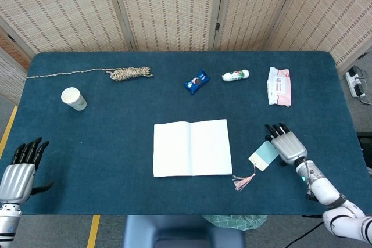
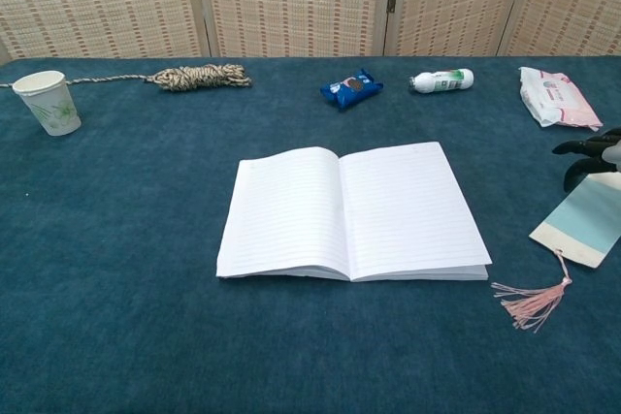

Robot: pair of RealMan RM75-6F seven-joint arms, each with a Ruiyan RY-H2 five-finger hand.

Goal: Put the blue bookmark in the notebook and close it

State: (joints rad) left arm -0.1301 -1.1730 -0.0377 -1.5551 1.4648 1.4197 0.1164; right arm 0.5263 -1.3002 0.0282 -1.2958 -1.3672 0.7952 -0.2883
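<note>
Right hand (image 1: pixel 287 144) open, fingers spread over flat pale-blue card bookmark (image 1: pixel 264 155), right of open white lined notebook (image 1: pixel 192 147) on bench. Risk: thin card slides instead of lifting. Left hand (image 1: pixel 20 168) idle, open.

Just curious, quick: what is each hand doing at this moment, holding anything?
Left hand: open, holding nothing, above the table near its left edge.
Right hand: open, over the blue bookmark, not gripping it.

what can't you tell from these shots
- Whether the right robot hand touches the blue bookmark: head view, the hand covers the bookmark's far end; chest view cuts the hand at the frame edge.
- Print on the small bottle: too small in both views.
</note>
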